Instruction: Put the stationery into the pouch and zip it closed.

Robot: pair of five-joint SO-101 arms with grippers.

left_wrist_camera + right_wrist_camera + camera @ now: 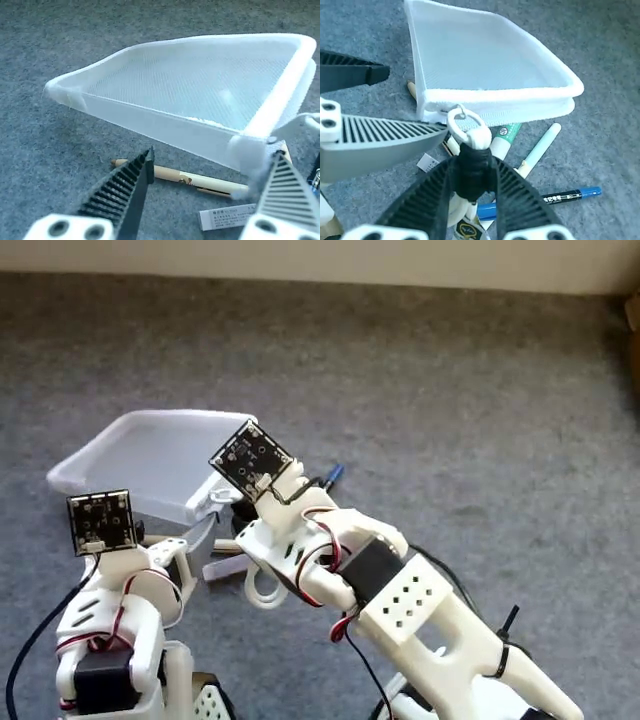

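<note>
White zip pull (479, 139) sits pinched in the right fingers (420, 200), left fingers (125, 190) wide (label (227, 217) print unreadable).

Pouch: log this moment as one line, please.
pouch closed, looks empty | right tool shut on zip pull | left tool open beside pouch corner | blue marker, beige pen outside pouch
</note>
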